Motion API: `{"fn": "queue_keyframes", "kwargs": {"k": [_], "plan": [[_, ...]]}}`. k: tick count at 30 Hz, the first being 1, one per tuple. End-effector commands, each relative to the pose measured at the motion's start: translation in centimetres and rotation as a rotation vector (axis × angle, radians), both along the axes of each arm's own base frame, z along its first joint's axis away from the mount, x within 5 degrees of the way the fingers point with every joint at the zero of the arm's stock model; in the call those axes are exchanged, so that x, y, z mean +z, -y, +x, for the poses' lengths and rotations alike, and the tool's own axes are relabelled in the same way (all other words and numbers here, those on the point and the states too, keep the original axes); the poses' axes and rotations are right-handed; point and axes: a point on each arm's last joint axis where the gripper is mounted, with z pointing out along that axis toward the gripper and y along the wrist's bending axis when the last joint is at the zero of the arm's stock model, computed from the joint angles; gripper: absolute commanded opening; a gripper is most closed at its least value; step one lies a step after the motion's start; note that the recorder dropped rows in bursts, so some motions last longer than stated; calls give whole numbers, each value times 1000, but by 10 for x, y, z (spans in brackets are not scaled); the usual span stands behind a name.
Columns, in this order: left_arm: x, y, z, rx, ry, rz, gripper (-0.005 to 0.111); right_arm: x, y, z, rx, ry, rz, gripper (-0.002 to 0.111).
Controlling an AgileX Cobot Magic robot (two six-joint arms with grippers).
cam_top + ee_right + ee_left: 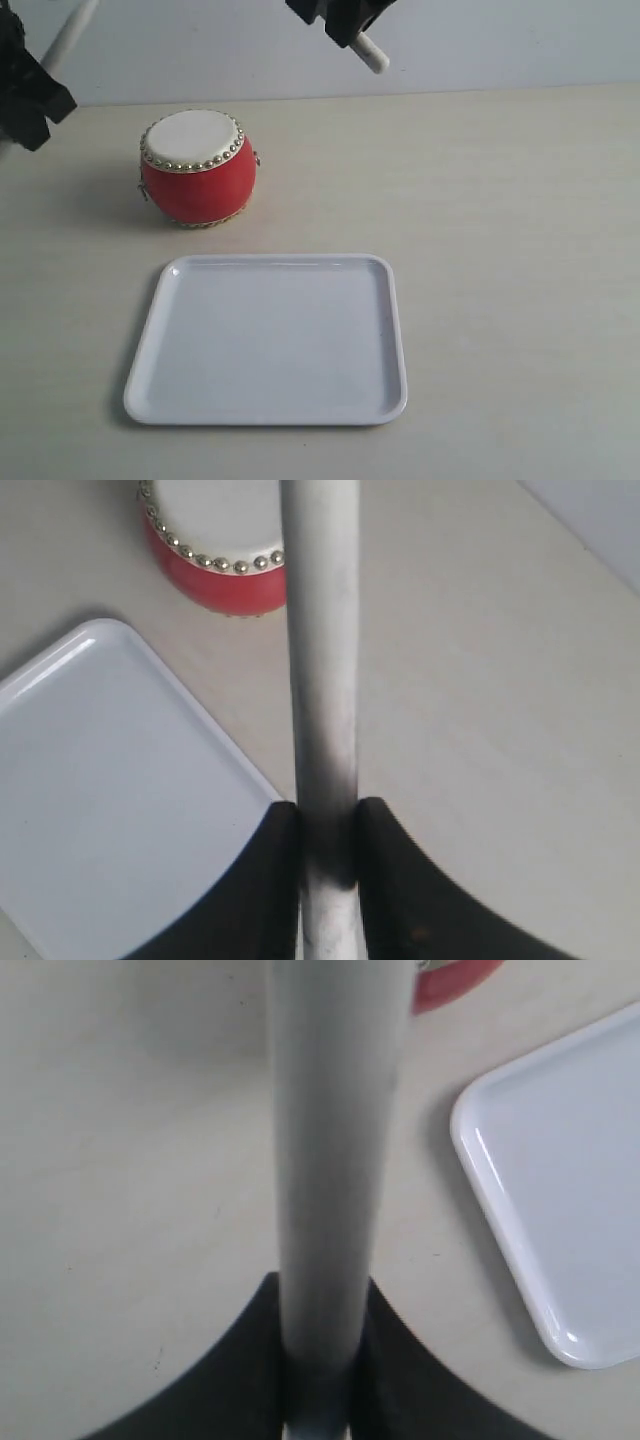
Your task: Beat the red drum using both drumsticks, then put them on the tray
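Left gripper [320, 1305] pinches one thin pale wooden drumstick [330, 1140], right gripper [328, 825] the other drumstick [320, 630]. Squat red cream-topped drum [198, 168] sits below, between them (white square tray [270, 340] beside it). Long overhang, so a hard hit could lever a stick loose.

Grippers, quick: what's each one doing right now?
The left gripper is shut on a drumstick.
The right gripper is shut on the other drumstick.

This looks like a robot lab bench: a plain pale tabletop [520, 250] meets a blank wall [500, 40], with a black robot arm [25, 100] at the upper left and a second arm [335, 15] at top centre.
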Motion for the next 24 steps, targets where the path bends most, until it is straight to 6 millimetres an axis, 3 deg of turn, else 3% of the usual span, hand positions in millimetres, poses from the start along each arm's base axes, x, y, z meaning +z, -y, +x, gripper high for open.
{"fn": "queue_keyframes", "kwargs": {"k": [1,8,10,12,15,24], "plan": [[22,-5,-10,-2,68,-12,0,-53,-19,22,6,-123,-41,0],[20,-4,-9,-1,63,-11,0,-157,-45,44,40,-358,-111,0],[19,-4,-9,-1,58,-14,0,-174,-44,47,40,-373,-154,0],[18,-4,-8,-1,54,-13,0,-176,-42,49,30,-362,-180,0],[14,-3,-6,0,43,-12,0,-153,-39,47,9,-314,-163,0],[-15,5,9,4,-51,-24,0,-25,-13,11,16,-73,5,0]]}}
